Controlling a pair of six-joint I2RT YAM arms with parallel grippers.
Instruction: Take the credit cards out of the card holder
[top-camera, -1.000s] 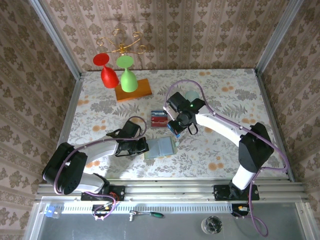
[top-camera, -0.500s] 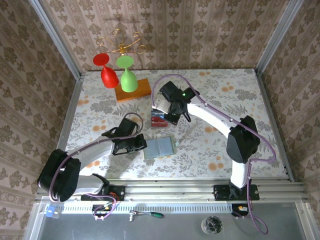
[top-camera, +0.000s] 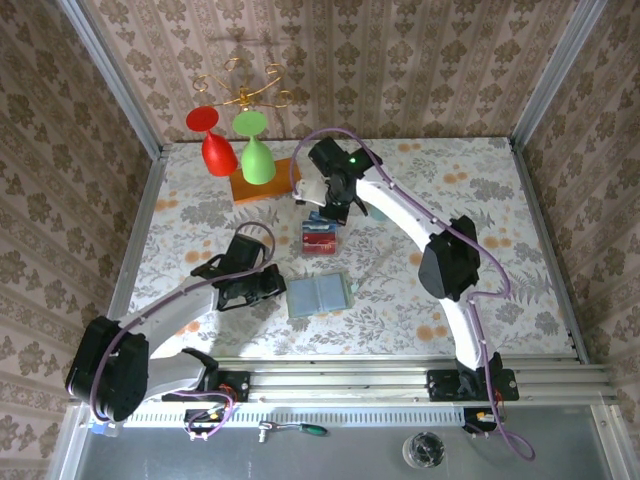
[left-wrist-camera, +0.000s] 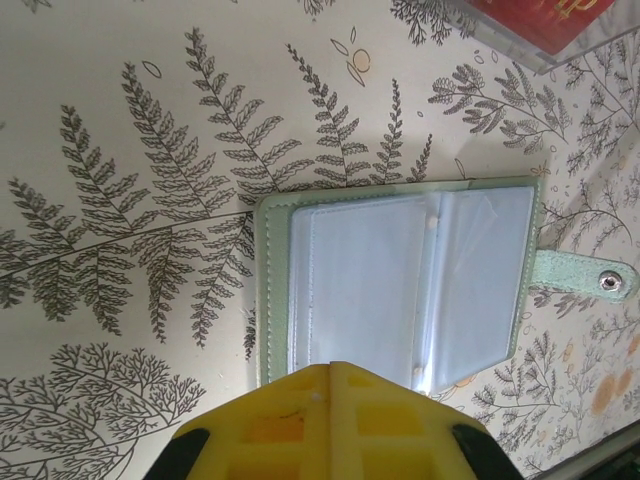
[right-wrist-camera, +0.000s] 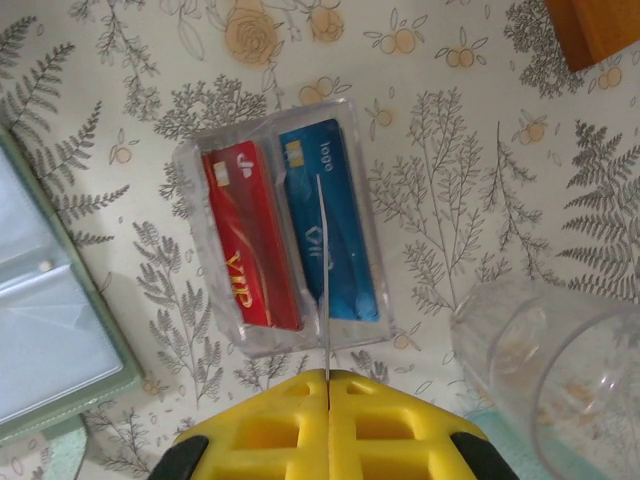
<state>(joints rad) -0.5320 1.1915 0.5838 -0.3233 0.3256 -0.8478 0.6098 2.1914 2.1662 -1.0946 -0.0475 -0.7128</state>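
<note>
**A:** Where is the card holder?

**B:** It lies open and flat on the table. In the top view it is at 3 o'clock from the left gripper, just beside it. In the left wrist view its pale pockets face up and its strap with the snap points to 3 o'clock.

**A:** How are the left fingers?

**B:** They are pressed together and they hold nothing.

**A:** What lies in the clear tray?

**B:** A red card and a blue card lie there side by side. In the top view the tray is at 12 o'clock from the card holder, a little apart.

**A:** And the right gripper?

**B:** It hangs over the tray. Its fingers are closed on a thin card, seen edge-on; its colour I cannot tell. In the right wrist view a translucent cup stands at 4 o'clock from the tray.
</note>
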